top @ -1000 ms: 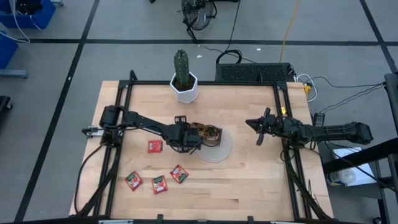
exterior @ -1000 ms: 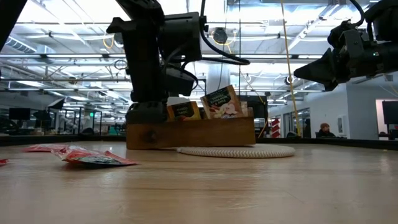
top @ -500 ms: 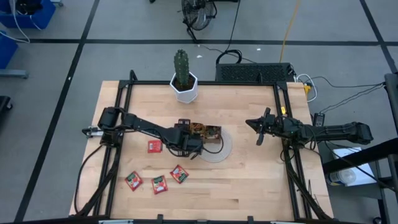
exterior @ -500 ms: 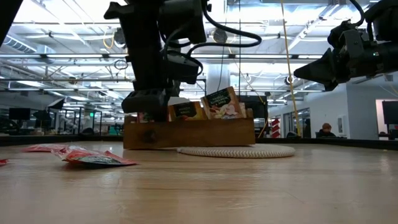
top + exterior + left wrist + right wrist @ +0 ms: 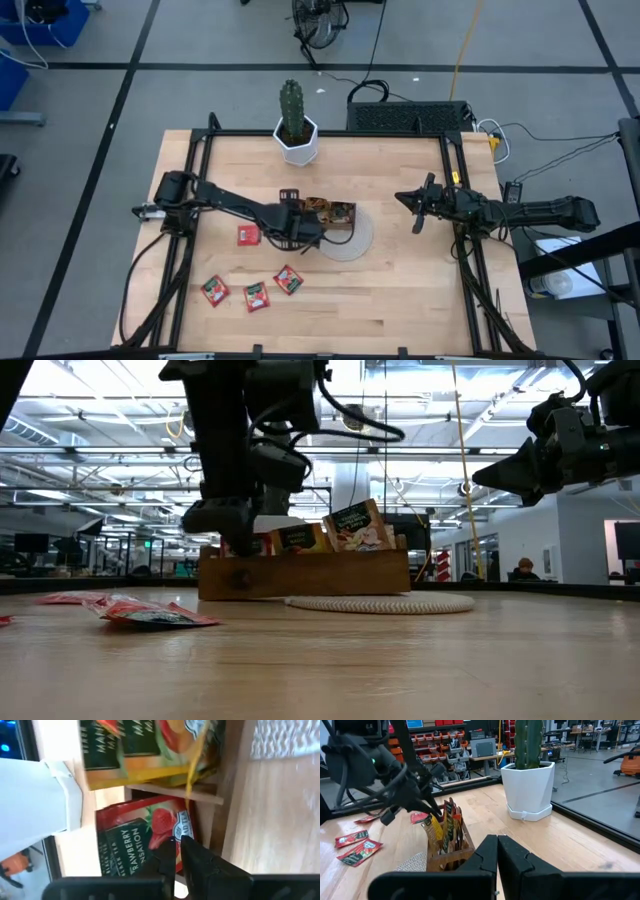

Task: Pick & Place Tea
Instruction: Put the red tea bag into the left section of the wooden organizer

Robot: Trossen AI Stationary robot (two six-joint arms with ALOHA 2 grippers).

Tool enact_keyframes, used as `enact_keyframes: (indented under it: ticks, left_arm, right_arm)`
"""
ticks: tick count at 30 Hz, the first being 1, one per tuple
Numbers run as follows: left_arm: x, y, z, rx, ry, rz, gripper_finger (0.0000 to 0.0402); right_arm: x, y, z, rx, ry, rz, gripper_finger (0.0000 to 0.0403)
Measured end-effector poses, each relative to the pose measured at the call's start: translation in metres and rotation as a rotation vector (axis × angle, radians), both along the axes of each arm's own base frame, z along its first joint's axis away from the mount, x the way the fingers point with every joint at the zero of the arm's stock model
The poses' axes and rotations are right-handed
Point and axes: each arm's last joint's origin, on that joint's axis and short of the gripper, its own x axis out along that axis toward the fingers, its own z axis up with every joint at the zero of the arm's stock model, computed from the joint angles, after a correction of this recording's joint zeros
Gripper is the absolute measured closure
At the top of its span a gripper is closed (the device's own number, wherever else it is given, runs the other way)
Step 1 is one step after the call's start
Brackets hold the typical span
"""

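A brown wooden tray (image 5: 338,212) stands on a round white mat (image 5: 360,240) at mid-table, with several tea sachets upright in it (image 5: 355,525). My left gripper (image 5: 177,845) hangs over the tray's left end (image 5: 228,528), pointing steeply down, with only a thin slit between its fingers. Just under its tips a red strawberry sachet (image 5: 135,845) stands upright in the tray's end slot (image 5: 245,546). Several more red sachets lie flat on the table (image 5: 248,235) (image 5: 257,296). My right gripper (image 5: 415,212) waits shut near the right edge, held level above the table. My left gripper's fingertips (image 5: 192,852) come from above at the top corner of the red sachet (image 5: 172,827). I cannot tell whether they touch it. The sachet stands upright in the tray.
A cactus in a white pot (image 5: 296,135) stands at the far edge behind the tray. Black frame rails (image 5: 190,200) run along the table's left and right sides. Bare wood lies open in the near right part (image 5: 420,300).
My left gripper has risen from the tray's left end and drifted a little toward the table's left edge. The red sachet now shows standing in the tray's end slot below it. The tray has stayed in place.
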Motion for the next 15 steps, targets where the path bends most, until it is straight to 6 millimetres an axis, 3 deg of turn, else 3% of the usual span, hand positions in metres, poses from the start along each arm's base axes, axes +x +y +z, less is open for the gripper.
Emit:
enact_keyframes:
  ticks: [7,11,15]
  left_arm:
    - [-0.014,-0.011,0.042,-0.037,-0.163,0.037,0.0376]
    - [-0.042,-0.014,0.073,-0.087,-0.194,0.145,0.0386]
    - [-0.069,-0.009,0.087,-0.154,-0.206,0.367,0.0363]
  right_arm:
    - [0.000,0.000,0.000,0.000,0.000,0.001,0.0403]
    - [0.000,0.000,0.000,0.000,0.000,0.000,0.0403]
    - [0.000,0.000,0.000,0.000,0.000,0.000,0.0403]
